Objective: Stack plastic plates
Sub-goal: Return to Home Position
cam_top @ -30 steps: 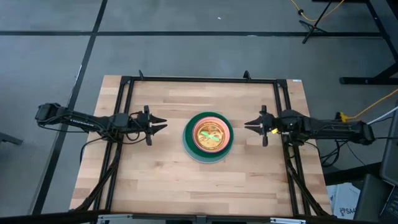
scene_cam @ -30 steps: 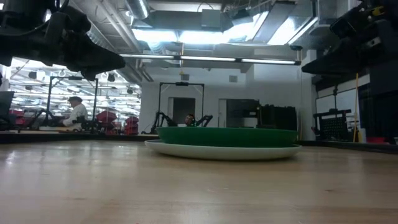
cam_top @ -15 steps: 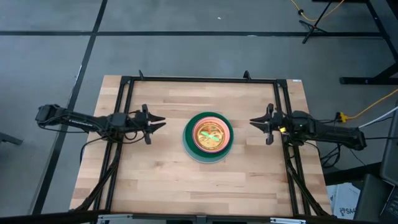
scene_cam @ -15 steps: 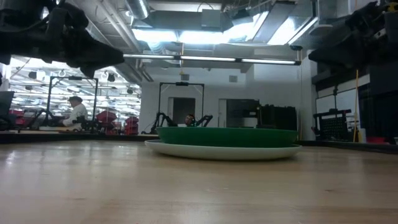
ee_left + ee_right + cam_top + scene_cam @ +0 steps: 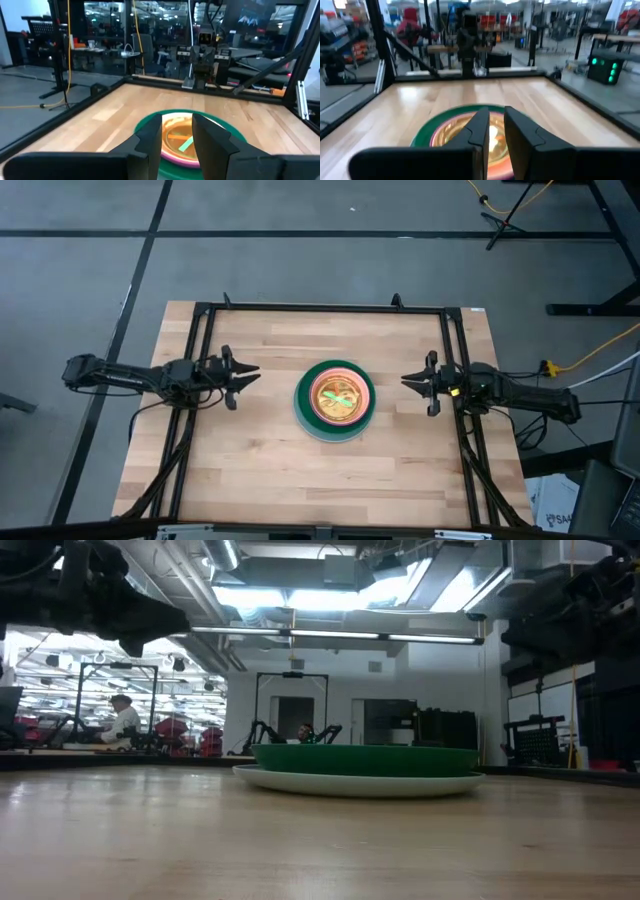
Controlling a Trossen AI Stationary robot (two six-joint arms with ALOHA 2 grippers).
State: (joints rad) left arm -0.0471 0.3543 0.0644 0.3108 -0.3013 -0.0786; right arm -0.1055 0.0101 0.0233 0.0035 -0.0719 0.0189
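The plastic plates (image 5: 335,400) stand in one stack at the table's centre: a pale large plate (image 5: 360,782) rests on the wood, a dark green one (image 5: 365,760) sits in it, and a smaller pink one, golden inside, lies in that with a lime green strip on top. My left gripper (image 5: 256,372) hovers level to the stack's left, pointing at it, slightly open and holding nothing; its wrist view shows the stack (image 5: 232,132) beyond the gripper (image 5: 177,120). My right gripper (image 5: 404,379) hovers level to the stack's right, its fingers a narrow gap apart, holding nothing (image 5: 496,112).
A black metal frame runs round the tabletop, with rails along the far edge (image 5: 320,308) and down both sides (image 5: 195,430) (image 5: 470,440). Bare wood lies in front of and behind the stack. A person (image 5: 122,720) sits in the room far behind the table.
My right gripper has barely moved from its place beside the stack. The stack of plates has not moved.
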